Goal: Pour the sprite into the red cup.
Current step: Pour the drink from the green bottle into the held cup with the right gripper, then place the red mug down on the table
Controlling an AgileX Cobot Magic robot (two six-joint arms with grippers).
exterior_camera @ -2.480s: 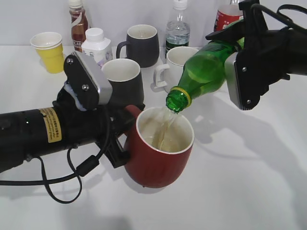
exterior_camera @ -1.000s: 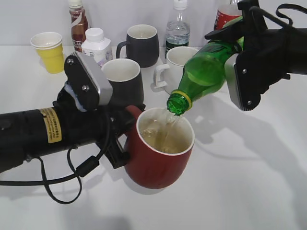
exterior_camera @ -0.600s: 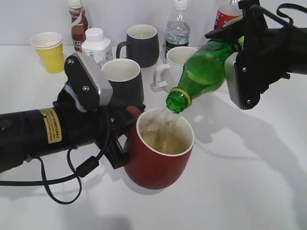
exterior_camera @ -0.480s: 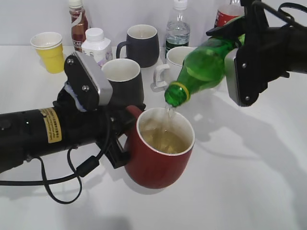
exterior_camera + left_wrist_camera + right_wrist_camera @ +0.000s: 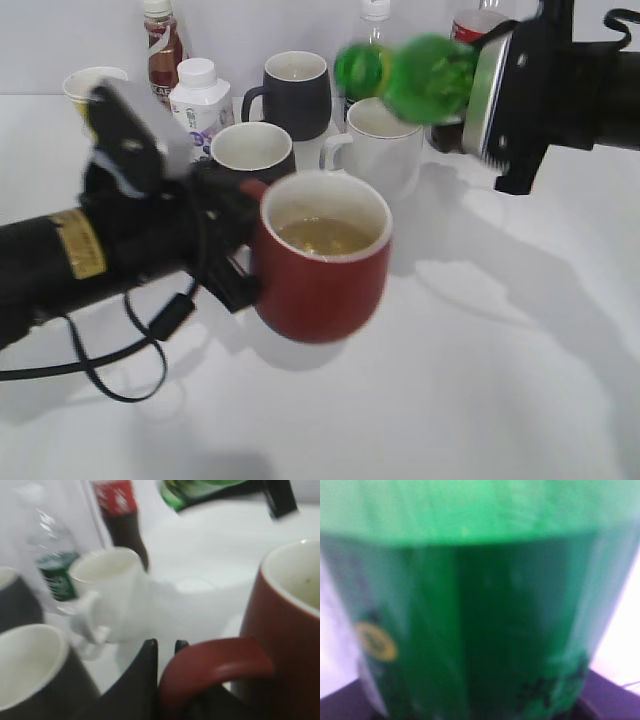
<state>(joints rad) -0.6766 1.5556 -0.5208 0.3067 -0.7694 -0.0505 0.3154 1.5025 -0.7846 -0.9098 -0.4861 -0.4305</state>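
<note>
The red cup point(image 5: 322, 262) is held above the table by its handle point(image 5: 215, 662) in my left gripper point(image 5: 167, 647), whose black fingers are shut on the handle. Pale liquid lies inside the cup. The sprite bottle point(image 5: 415, 72) is blurred with motion, lying nearly level with its neck pointing left above the white mug, clear of the red cup. My right gripper point(image 5: 480, 85) is shut on the bottle's body, which fills the right wrist view point(image 5: 480, 620). The bottle's neck also shows at the top of the left wrist view point(image 5: 200, 489).
Behind the red cup stand a white mug point(image 5: 375, 140), two black mugs point(image 5: 252, 152) point(image 5: 295, 90), a yellow paper cup point(image 5: 85, 88), a white-capped small bottle point(image 5: 197, 92), a brown bottle point(image 5: 160, 40), a clear water bottle point(image 5: 372, 20) and a cola bottle point(image 5: 122, 520).
The bottle has swung up and back, its neck lifted away from the cup, and the stream has stopped. The left arm has shifted the red cup a little left and up.
</note>
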